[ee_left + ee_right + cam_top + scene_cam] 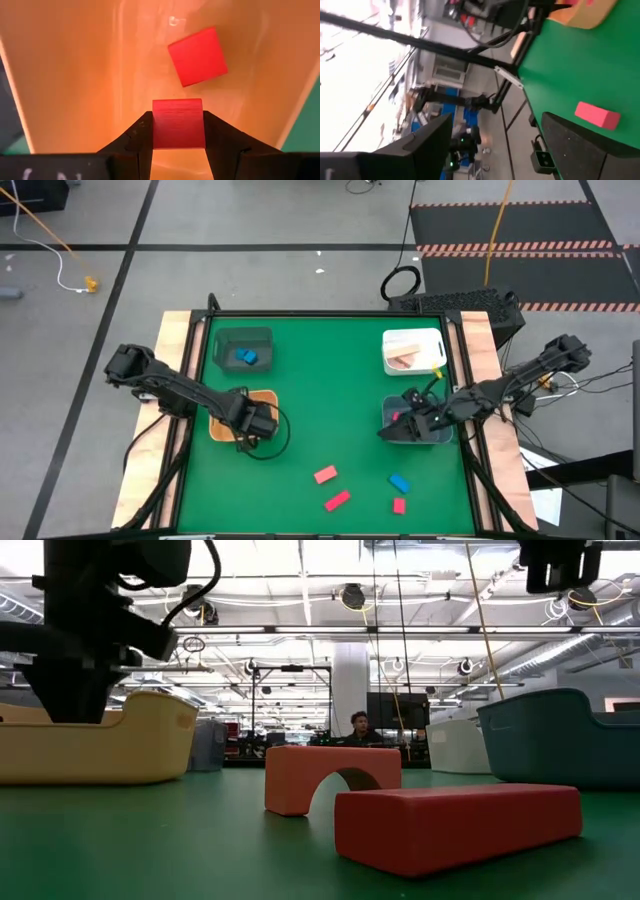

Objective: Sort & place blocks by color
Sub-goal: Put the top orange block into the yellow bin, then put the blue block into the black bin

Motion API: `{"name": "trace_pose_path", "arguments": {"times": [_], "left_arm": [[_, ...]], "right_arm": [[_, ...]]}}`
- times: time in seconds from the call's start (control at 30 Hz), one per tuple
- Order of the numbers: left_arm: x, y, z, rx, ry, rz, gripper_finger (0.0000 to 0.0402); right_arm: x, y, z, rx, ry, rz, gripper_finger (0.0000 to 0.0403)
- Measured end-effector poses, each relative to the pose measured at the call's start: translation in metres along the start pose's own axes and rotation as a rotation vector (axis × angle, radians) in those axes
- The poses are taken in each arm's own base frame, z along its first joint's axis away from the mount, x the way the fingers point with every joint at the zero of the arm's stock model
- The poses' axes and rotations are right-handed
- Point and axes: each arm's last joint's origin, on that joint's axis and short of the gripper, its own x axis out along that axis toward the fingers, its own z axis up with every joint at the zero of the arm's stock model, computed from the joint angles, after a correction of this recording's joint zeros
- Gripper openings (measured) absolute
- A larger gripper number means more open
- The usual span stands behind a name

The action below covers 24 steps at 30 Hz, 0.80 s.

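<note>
Clamped between left gripper (pixel 178 131) fingers (pixel 137 140): red cube (pixel 178 122), low inside orange bin (pixel 266 396) beside second red cube (pixel 198 56). Right gripper (pixel 400 426) over grey-blue bin (pixel 440 438) at tabletop (pixel 320 390) right edge, fingers spread wide, holding nothing. Loose near front edge, with open green around: red arch (pixel 330 776), red bar (pixel 455 822), blue block (pixel 400 482), small red block (pixel 399 505).

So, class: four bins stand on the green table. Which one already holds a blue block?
The dark green bin, at the table's far left. A blue block lies inside it; the white bin holds tan pieces, and no blue shows in the other two.
</note>
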Motion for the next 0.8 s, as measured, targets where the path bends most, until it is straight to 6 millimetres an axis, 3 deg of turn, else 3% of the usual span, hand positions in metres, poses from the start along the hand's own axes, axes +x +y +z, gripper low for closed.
{"name": "trace_pose_path", "arguments": {"times": [0.1,0.23,0.4,0.53,0.8], "left_arm": [[0.004,0.001,-0.002,-0.052,0.006,0.004,0.0152],[0.003,0.001,-0.002,-0.105,0.007,0.007,0.0235],[0.003,0.003,-0.005,-0.153,0.04,0.031,0.0292],[0.002,0.007,-0.013,-0.197,0.114,0.082,0.0297],[-0.017,0.016,-0.027,-0.302,0.069,0.117,0.0247]], "right_arm": [[0.006,-0.006,-0.003,0.032,0.013,-0.035,0.0297],[0.013,-0.009,-0.005,0.063,0.014,-0.042,0.0297],[0.021,0.006,0.0,0.003,-0.1,0.145,0.0297],[0.023,0.017,0.003,-0.052,-0.173,0.273,0.0297],[0.041,0.028,-0.001,-0.077,-0.164,0.185,0.0297]]}}
